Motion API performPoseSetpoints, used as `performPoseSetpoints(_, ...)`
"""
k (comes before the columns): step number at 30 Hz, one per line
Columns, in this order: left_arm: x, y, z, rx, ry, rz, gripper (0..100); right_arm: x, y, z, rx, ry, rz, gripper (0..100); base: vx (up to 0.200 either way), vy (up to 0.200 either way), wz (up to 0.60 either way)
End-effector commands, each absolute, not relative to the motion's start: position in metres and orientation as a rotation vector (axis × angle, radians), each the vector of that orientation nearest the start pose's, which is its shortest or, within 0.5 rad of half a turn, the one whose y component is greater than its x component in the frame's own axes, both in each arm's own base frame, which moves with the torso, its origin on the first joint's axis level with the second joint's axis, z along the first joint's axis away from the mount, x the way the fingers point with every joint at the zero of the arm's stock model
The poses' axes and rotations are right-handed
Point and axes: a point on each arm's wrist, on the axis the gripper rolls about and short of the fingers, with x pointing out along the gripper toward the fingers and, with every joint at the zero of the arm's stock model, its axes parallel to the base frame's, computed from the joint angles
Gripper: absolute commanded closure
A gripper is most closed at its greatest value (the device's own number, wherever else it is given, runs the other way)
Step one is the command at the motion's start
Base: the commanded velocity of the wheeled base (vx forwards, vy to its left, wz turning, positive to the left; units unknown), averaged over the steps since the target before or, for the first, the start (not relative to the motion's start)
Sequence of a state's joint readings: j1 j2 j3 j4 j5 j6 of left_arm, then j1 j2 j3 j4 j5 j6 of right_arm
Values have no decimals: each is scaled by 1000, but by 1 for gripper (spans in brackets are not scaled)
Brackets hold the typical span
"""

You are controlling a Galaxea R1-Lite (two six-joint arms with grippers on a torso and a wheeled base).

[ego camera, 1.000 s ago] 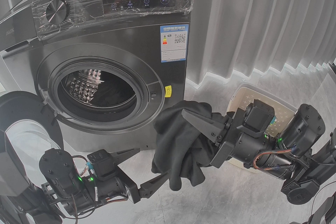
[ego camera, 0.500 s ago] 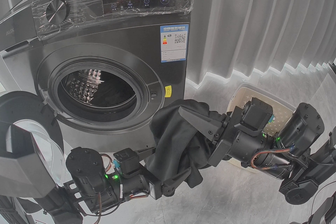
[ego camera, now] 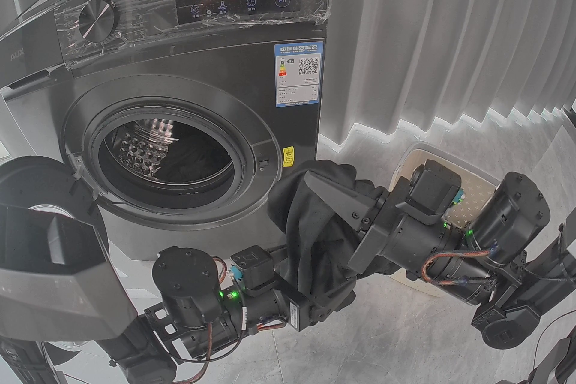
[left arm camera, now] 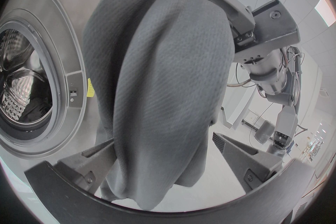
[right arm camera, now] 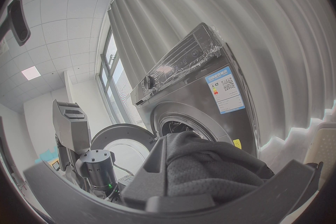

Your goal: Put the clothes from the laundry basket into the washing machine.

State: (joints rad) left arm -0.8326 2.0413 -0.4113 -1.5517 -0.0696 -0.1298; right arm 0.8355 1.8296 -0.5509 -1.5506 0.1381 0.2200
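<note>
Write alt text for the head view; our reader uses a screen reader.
The right tool holds a dark garment near the open washing machine, the open left tool around its lower end. A pale basket stands nearby.

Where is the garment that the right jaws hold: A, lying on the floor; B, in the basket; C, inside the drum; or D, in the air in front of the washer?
D: the garment hangs from the shut right jaws, outside the washer opening.
</note>
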Motion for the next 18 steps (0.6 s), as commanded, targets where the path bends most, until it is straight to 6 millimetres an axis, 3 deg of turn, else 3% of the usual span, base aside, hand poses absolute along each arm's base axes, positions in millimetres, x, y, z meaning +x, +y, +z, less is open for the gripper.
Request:
performPoseSetpoints(1,205,-235,82,-101,112,-912,0,200,226,169,299,-149,993,100,0,0,0)
performPoseSetpoints(6,207,-240,77,-98,120,-918,0,201,227,167,299,-145,995,100,0,0,0)
performPoseSetpoints(14,235,-263,62,-101,87,-891,0,199,230,169,338,-137,974,100,0,0,0)
performPoseSetpoints(18,239,-261,63,-104,80,-867,0,201,230,170,344,-140,965,100,0,0,0)
